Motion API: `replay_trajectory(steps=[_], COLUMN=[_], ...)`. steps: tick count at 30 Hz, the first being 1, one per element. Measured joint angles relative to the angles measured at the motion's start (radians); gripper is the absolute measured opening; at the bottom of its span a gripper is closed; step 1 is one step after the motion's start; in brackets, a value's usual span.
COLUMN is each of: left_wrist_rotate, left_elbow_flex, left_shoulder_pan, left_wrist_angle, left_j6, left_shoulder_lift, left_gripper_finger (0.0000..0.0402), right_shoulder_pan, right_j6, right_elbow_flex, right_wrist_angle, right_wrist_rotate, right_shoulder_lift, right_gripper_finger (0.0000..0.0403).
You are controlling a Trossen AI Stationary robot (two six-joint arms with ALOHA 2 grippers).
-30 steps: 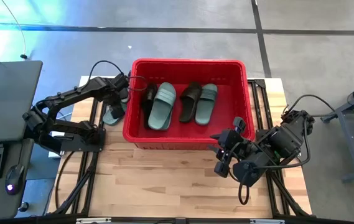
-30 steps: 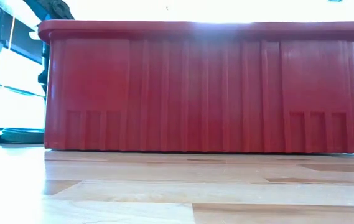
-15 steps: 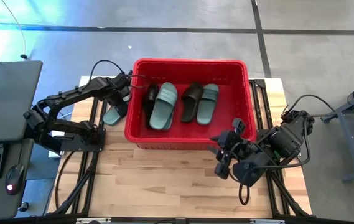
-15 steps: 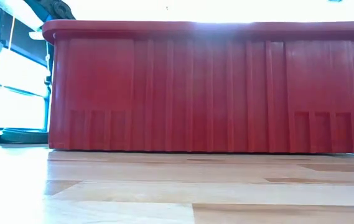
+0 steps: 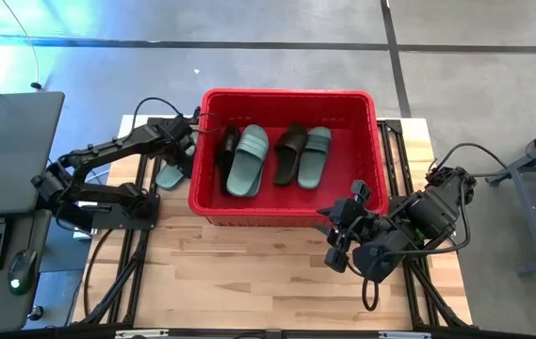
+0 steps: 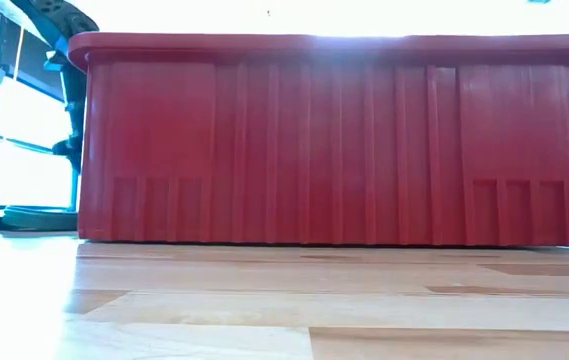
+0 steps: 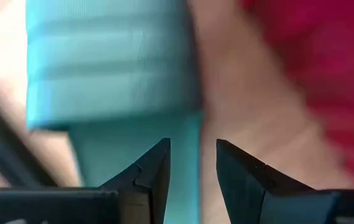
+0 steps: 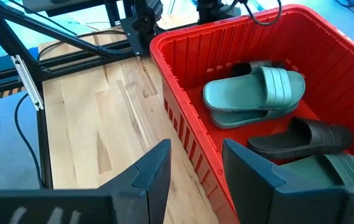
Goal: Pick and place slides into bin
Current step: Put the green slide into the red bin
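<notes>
The red bin (image 5: pixel 286 102) stands at the table's far middle. It holds three green slides (image 5: pixel 247 160) (image 5: pixel 313 155) and two black slides (image 5: pixel 225 155) (image 5: pixel 289 153). One more green slide (image 5: pixel 170 174) lies flat on the table just left of the bin. My left gripper (image 5: pixel 183 149) is open over that slide's near part. In the left wrist view (image 7: pixel 192 152) its fingers stand on either side of the slide's long edge (image 7: pixel 192 124), behind the strap (image 7: pixel 108 68). My right gripper (image 5: pixel 336 237) is open and empty at the bin's near right corner. My left gripper hangs close over the green slide's edge beside the bin (image 7: pixel 189 134), pointing down. One finger is over the footbed and one is over the bare table. I cannot tell whether either finger touches the slide, which lies flat on the table.
The bin's left wall (image 5: pixel 195 179) stands right next to the loose slide. Bare wood table (image 5: pixel 249 273) lies on the bin's near side. A laptop and a mouse (image 5: pixel 18 273) sit on a side desk to the left. Cables run along the table's edges.
The bin has slid a little toward the table's right edge. My left arm has shifted slightly above the loose green slide.
</notes>
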Motion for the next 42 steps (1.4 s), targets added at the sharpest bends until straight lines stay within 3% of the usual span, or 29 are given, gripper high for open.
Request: replay_trajectory(steps=[6, 12, 22, 42], left_wrist_rotate=[0.041, 0.158, 0.126, 0.219], left_elbow_flex=[-0.005, -0.005, -0.005, -0.187], left_shoulder_pan=[0.066, 0.158, 0.155, 0.155], left_wrist_angle=[0.098, 0.06, 0.002, 0.326], left_j6=[-0.067, -0.077, -0.127, -0.387], left_shoulder_lift=[-0.058, -0.058, -0.058, -0.057], left_gripper_finger=[0.0113, 0.0113, 0.0113, 0.0113], right_shoulder_pan=[0.0, 0.0, 0.0, 0.0], right_j6=[-0.006, -0.008, -0.008, -0.026], right_elbow_flex=[0.0, 0.0, 0.0, 0.0], right_wrist_angle=[0.0, -0.001, -0.001, -0.002], right_wrist_rotate=[-0.016, -0.037, -0.037, -0.043], right_shoulder_lift=[0.0, 0.0, 0.0, 0.0], right_gripper_finger=[0.0134, 0.0134, 0.0134, 0.0134])
